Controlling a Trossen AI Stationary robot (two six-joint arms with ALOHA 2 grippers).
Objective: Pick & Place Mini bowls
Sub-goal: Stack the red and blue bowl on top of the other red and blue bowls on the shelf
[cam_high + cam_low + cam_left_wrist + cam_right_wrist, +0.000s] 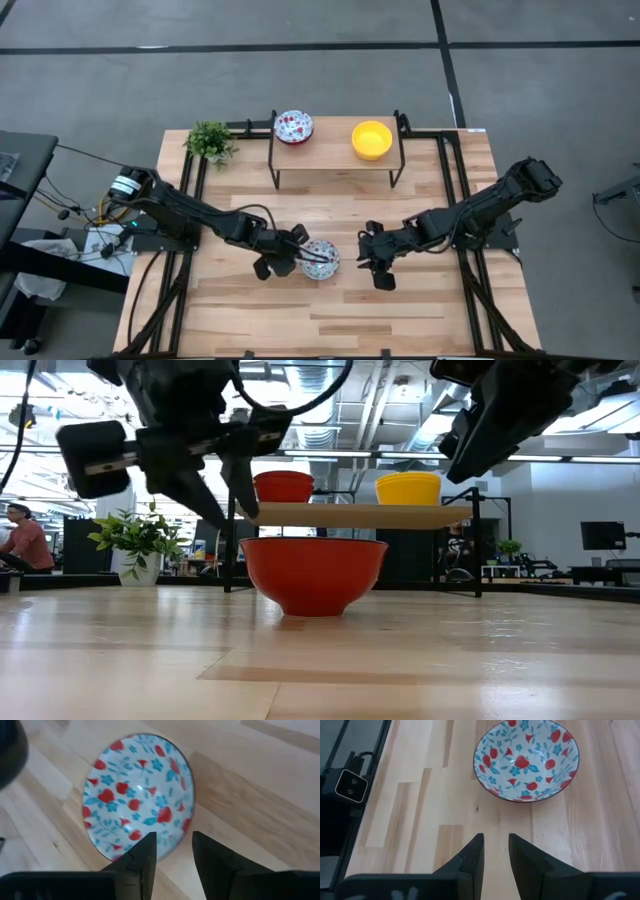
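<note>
left gripper [305, 255] fingers apart astride near rim of floral bowl [321, 259] at table [420, 310] centre, right gripper [372, 262] slightly apart beside it, floral bowl on shelf [294, 126], yellow bowl [371, 140] alongside

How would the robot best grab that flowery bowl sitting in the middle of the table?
By its thin rim, coming down from above. The floral bowl sits upright and open-topped on the table, so one finger can go inside and one outside the wall. The left gripper already hangs open over the rim; the right gripper waits beside it, apart.
</note>
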